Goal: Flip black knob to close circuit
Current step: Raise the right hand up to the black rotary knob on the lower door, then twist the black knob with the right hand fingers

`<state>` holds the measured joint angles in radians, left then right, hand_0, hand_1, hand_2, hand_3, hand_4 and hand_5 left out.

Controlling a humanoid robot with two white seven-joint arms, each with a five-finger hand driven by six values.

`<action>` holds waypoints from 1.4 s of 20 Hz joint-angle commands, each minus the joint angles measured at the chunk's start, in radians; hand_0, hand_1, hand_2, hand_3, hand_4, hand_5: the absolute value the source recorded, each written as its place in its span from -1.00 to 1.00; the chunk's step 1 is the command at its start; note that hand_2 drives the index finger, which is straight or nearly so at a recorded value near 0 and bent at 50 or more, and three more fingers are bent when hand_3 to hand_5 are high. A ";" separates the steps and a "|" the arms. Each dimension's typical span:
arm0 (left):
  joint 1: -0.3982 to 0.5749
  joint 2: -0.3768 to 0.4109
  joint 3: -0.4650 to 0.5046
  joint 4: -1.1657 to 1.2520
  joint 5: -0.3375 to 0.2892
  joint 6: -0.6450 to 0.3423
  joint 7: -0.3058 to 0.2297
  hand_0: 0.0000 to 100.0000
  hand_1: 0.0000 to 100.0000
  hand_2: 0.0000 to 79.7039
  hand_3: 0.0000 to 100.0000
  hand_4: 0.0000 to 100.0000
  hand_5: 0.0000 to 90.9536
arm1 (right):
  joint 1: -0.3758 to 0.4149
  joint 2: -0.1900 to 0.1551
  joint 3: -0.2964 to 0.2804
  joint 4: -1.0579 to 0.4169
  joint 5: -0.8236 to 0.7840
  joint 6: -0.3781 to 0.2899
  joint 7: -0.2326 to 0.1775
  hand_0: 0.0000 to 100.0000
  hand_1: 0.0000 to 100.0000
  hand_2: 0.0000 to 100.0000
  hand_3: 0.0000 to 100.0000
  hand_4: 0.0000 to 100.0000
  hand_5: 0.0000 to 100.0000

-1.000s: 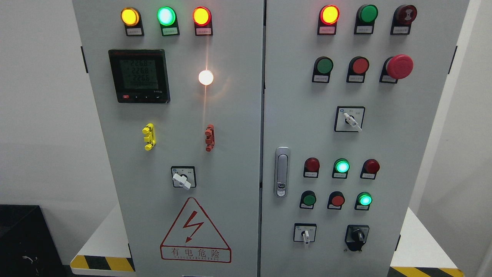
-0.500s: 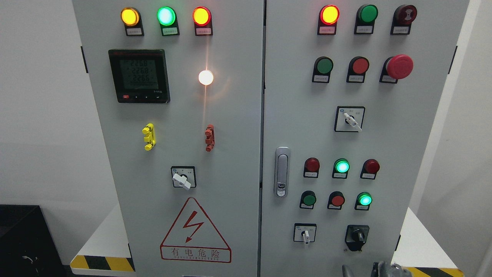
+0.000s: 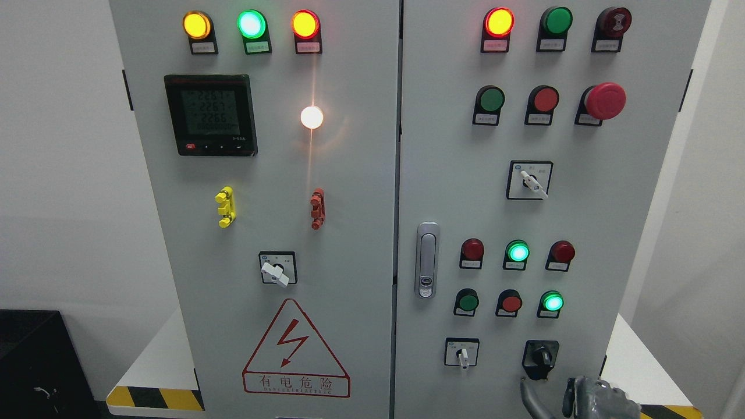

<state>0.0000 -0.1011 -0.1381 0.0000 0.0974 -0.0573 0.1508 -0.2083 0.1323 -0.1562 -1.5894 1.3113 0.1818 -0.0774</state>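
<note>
My right hand (image 3: 573,398), grey, fingers loosely spread and holding nothing, is reaching up at the grey cabinet's (image 3: 361,192) lower right corner, just beneath the black rotary knob (image 3: 541,356). Risk: drifting left, fingertips might be snagging the white selector switch (image 3: 462,354).

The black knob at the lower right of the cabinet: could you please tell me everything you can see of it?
The black knob is a small rotary selector, seemingly plastic, mounted on a black plate low on the cabinet's right door, below the lit green lamp and right of a white-handled switch. A raised grip with a pale mark at its middle stands roughly upright. Nothing touches it; the right hand is just beneath, one of its fingers reaching up close under the plate.
</note>
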 commanded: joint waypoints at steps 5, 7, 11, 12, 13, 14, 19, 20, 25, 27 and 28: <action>0.023 0.000 0.000 -0.031 -0.001 0.001 0.000 -0.76 0.11 -1.00 -1.00 -1.00 -1.00 | -0.031 0.001 -0.016 0.020 0.006 0.005 0.004 -1.00 -0.89 0.81 1.00 0.93 1.00; 0.023 0.001 0.000 -0.031 -0.001 0.001 0.000 -0.76 0.11 -1.00 -1.00 -1.00 -1.00 | -0.039 0.001 -0.017 0.029 0.008 0.005 0.004 -1.00 -0.89 0.81 1.00 0.92 1.00; 0.023 0.001 0.000 -0.031 0.001 0.001 0.000 -0.76 0.11 -1.00 -1.00 -1.00 -1.00 | -0.040 0.001 -0.026 0.032 0.011 0.004 0.002 -1.00 -0.88 0.81 1.00 0.92 1.00; 0.023 0.000 0.000 -0.029 -0.001 0.001 0.000 -0.76 0.11 -1.00 -1.00 -1.00 -1.00 | -0.040 0.000 -0.028 0.034 0.011 0.004 0.002 -1.00 -0.88 0.81 1.00 0.92 1.00; 0.023 0.000 0.000 -0.031 -0.001 0.001 0.000 -0.76 0.11 -1.00 -1.00 -1.00 -1.00 | -0.040 0.000 -0.032 0.035 0.011 0.004 0.002 -1.00 -0.88 0.81 1.00 0.92 1.00; 0.023 0.000 0.000 -0.031 -0.001 0.001 0.000 -0.76 0.11 -1.00 -1.00 -1.00 -1.00 | -0.043 -0.002 -0.037 0.040 0.011 0.002 0.002 -1.00 -0.88 0.81 1.00 0.92 1.00; 0.021 0.000 0.000 -0.029 -0.001 0.001 0.000 -0.76 0.11 -1.00 -1.00 -1.00 -1.00 | -0.043 -0.003 -0.052 0.042 0.009 0.002 -0.002 -1.00 -0.87 0.80 1.00 0.93 1.00; 0.023 0.000 0.000 -0.031 0.001 0.001 0.000 -0.76 0.11 -1.00 -1.00 -1.00 -1.00 | -0.043 -0.003 -0.054 0.043 0.009 0.002 -0.002 -1.00 -0.87 0.80 1.00 0.93 1.00; 0.023 0.000 0.000 -0.031 -0.001 0.001 0.000 -0.76 0.11 -1.00 -1.00 -1.00 -1.00 | -0.062 -0.005 -0.071 0.051 0.008 0.002 -0.002 -1.00 -0.87 0.79 1.00 0.92 1.00; 0.021 0.000 0.000 -0.031 0.001 0.001 0.000 -0.76 0.11 -1.00 -1.00 -1.00 -1.00 | -0.065 -0.005 -0.075 0.051 0.006 0.002 -0.002 -1.00 -0.87 0.79 1.00 0.92 1.00; 0.023 0.000 0.000 -0.031 0.001 0.001 0.000 -0.76 0.11 -1.00 -1.00 -1.00 -1.00 | -0.065 -0.005 -0.075 0.051 0.006 0.002 -0.004 -1.00 -0.87 0.79 1.00 0.92 1.00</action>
<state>0.0000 -0.1009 -0.1381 0.0000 0.0972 -0.0574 0.1508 -0.2626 0.1300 -0.2018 -1.5499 1.3196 0.1823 -0.0780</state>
